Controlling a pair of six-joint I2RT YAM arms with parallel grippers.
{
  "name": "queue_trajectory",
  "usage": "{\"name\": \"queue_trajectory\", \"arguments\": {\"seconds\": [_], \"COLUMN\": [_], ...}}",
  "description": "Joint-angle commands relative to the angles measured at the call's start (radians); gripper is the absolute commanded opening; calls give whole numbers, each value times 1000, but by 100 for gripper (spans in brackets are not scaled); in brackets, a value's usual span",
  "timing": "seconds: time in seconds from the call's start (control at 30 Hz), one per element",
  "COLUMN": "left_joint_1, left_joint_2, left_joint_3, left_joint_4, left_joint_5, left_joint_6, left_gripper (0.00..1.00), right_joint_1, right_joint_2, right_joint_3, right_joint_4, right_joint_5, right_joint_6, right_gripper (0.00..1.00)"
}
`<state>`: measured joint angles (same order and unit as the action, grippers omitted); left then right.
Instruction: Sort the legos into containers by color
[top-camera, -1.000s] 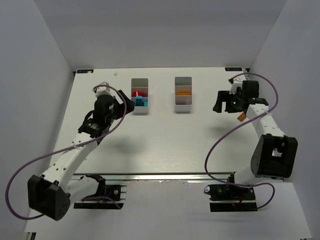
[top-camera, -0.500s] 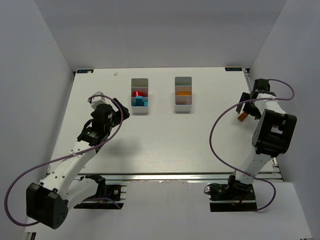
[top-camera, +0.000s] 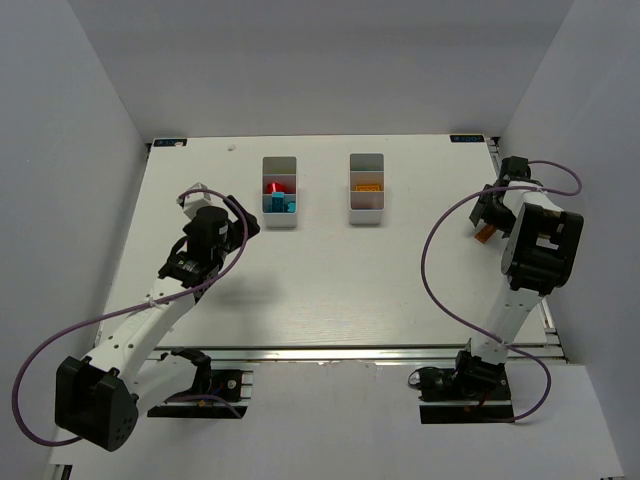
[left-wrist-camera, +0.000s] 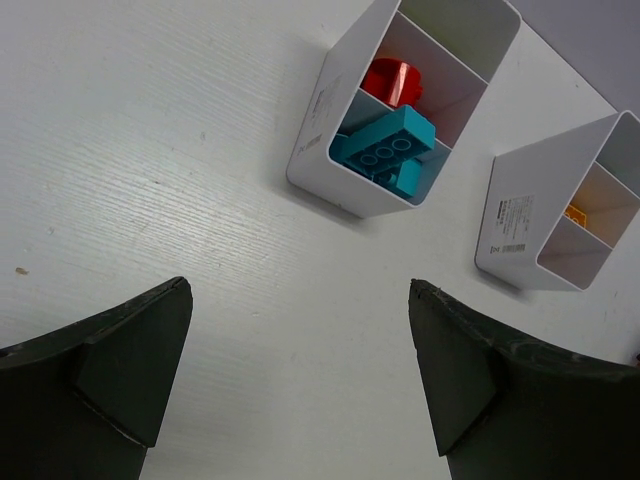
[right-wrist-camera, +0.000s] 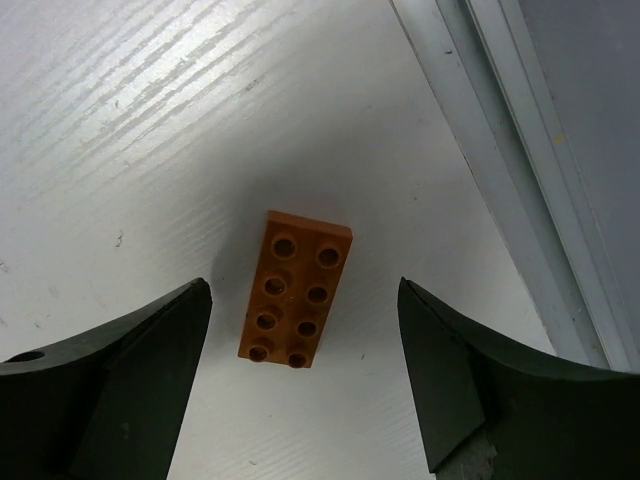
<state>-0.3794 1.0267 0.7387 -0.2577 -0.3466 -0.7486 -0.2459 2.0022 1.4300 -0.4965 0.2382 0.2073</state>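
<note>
While the right fingers (right-wrist-camera: 140, 380) stand spread astride the orange brick (right-wrist-camera: 296, 290), lying flat mid-frame near the counter (right-wrist-camera: 150, 100) edge, a skewed squeeze could spin it out sideways.

You see a matt white surface (right-wrist-camera: 150, 120) with fine wood grain. The orange brick (right-wrist-camera: 296, 290) looks like smooth plastic, as does the white bin (left-wrist-camera: 325, 115); the red brick (left-wrist-camera: 393, 80) is glossy.
</note>
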Motion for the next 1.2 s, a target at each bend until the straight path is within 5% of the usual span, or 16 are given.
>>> {"name": "queue_trajectory", "arguments": {"seconds": [0.0, 0.53, 0.73, 0.97, 1.17], "left_joint_1": [5, 5, 5, 5, 5], "left_joint_2": [-4, -24, -31, -36, -39], "left_joint_3": [31, 44, 42, 53, 64], "left_joint_4": [-17, -34, -38, -43, -45], "left_joint_5": [-29, -52, -58, -57, -58], "left_joint_6": [11, 12, 11, 14, 15], "left_gripper": [98, 98, 98, 98, 98], "right_joint_1": [0, 2, 0, -9, -9], "right_joint_2": [-14, 1, -6, -36, -82], "right_joint_3": [-17, -13, -20, -25, 3], "right_joint_4": [6, -8, 4, 47, 108], "right_joint_5": [39, 67, 55, -39, -199], "right_joint_6": [52, 69, 60, 1, -69], "right_gripper": [80, 61, 43, 8, 0]}}
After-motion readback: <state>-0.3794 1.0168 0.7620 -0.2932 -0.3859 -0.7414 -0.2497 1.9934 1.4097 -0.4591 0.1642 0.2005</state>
